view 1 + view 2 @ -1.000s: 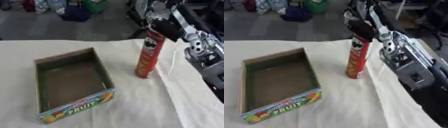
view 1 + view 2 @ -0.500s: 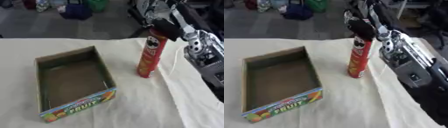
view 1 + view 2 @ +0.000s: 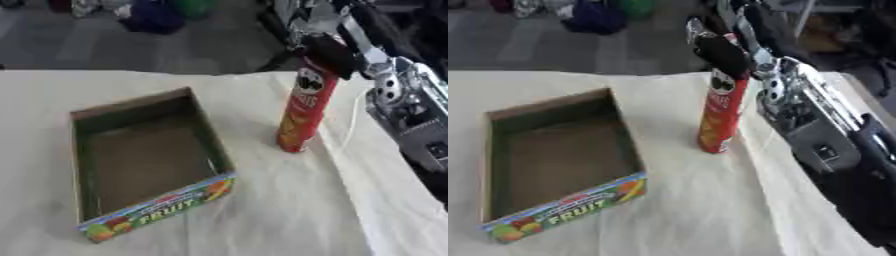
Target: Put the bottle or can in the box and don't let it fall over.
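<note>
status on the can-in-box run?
Done: the right hand has reached the red chip can and curls round its top. In hand: the can stands upright on the cloth-covered table, base down, right of the cardboard fruit box. Left: move it over, set it upright in the box, which holds nothing, and release. Left hand not visible.

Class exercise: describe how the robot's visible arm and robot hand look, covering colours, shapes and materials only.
The right robot hand has black, rounded fingers. Behind it the right arm is boxy silver-grey metal with round joint housings, then a black casing toward the lower edge. No left arm shows.
</note>
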